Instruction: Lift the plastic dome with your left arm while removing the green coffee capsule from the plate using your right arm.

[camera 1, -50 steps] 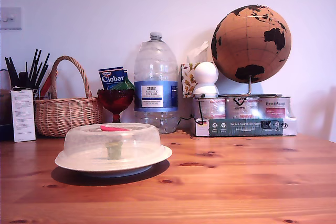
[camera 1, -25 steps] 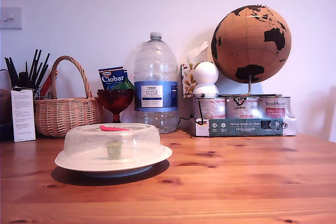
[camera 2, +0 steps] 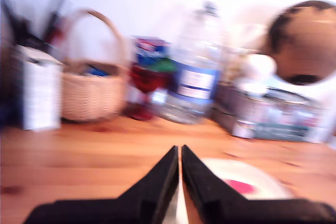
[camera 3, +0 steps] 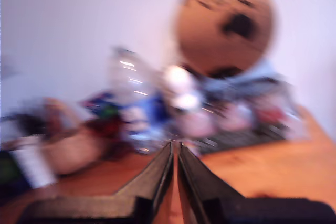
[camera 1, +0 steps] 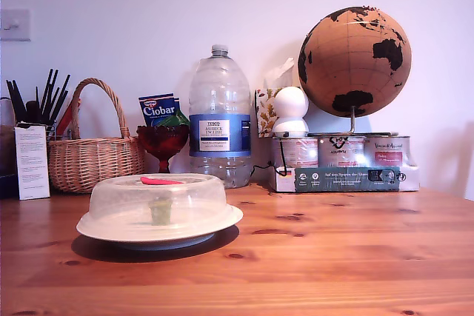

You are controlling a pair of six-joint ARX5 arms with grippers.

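Observation:
The cloudy plastic dome (camera 1: 158, 203) with a red-pink tab (camera 1: 161, 180) covers the white plate (camera 1: 159, 239) on the wooden table at the exterior view's left. Through the dome the pale green coffee capsule (camera 1: 161, 210) shows standing on the plate. Neither arm appears in the exterior view. In the blurred first wrist view, my first gripper (camera 2: 180, 150) is shut with nothing in it, hovering short of the dome (camera 2: 239, 179), whose pink tab (camera 2: 240, 186) shows. My second gripper (camera 3: 175, 144) is shut and empty in the blurred second wrist view, pointing at the back-row clutter.
Along the wall stand a wicker basket (camera 1: 95, 158), a red glass goblet (camera 1: 163, 143), a large water bottle (camera 1: 219, 120), a utensil holder (camera 1: 31, 149), and a globe (camera 1: 354, 63) on tins and a box (camera 1: 344, 166).

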